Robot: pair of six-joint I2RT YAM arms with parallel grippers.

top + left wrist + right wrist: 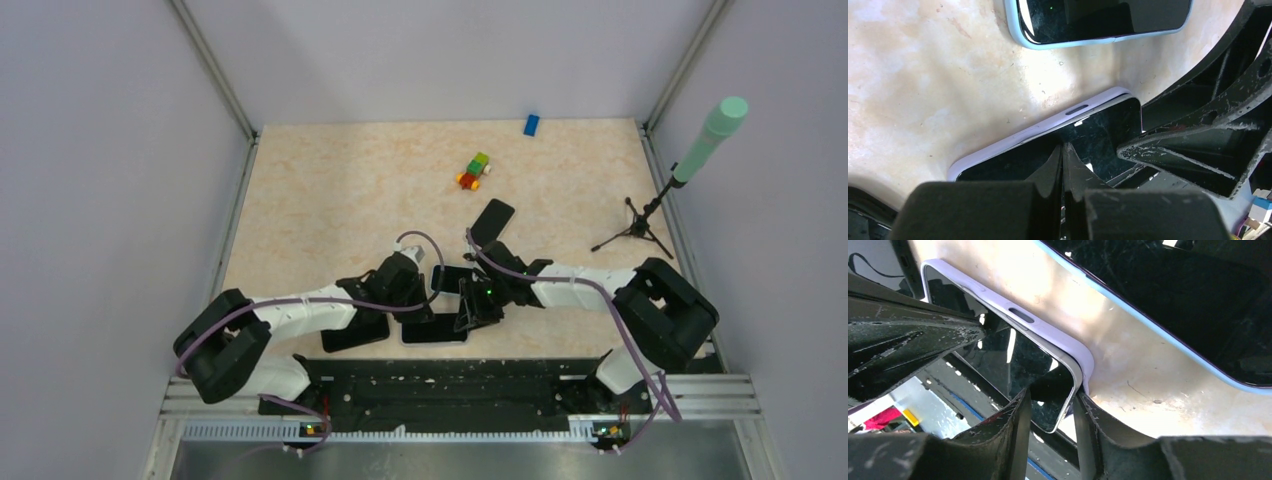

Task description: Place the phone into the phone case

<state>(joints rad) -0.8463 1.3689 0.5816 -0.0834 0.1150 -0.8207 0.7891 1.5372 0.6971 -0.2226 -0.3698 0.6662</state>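
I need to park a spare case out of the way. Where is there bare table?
The far-left table, between the left wall and the toy blocks, is bare. A smaller patch lies between the black phone and the tripod. The near middle is crowded: the left arm and right arm meet over a phone, with other phones beside.

Both grippers crowded over the lilac-cased black phone (1098, 135): the left gripper (1063, 150) had its tips closed together on the glass, and the right gripper (1050, 405) had a finger each side of its corner. Little room was left between them. A blue-edged black phone (1098, 17) lay just beside, across a thin strip of beige table (330, 190). Farther back the table was wide open, apart from some coloured toy blocks (474, 172), a small blue brick (531, 124) and a black tripod (637, 232) by the right wall (780, 150).
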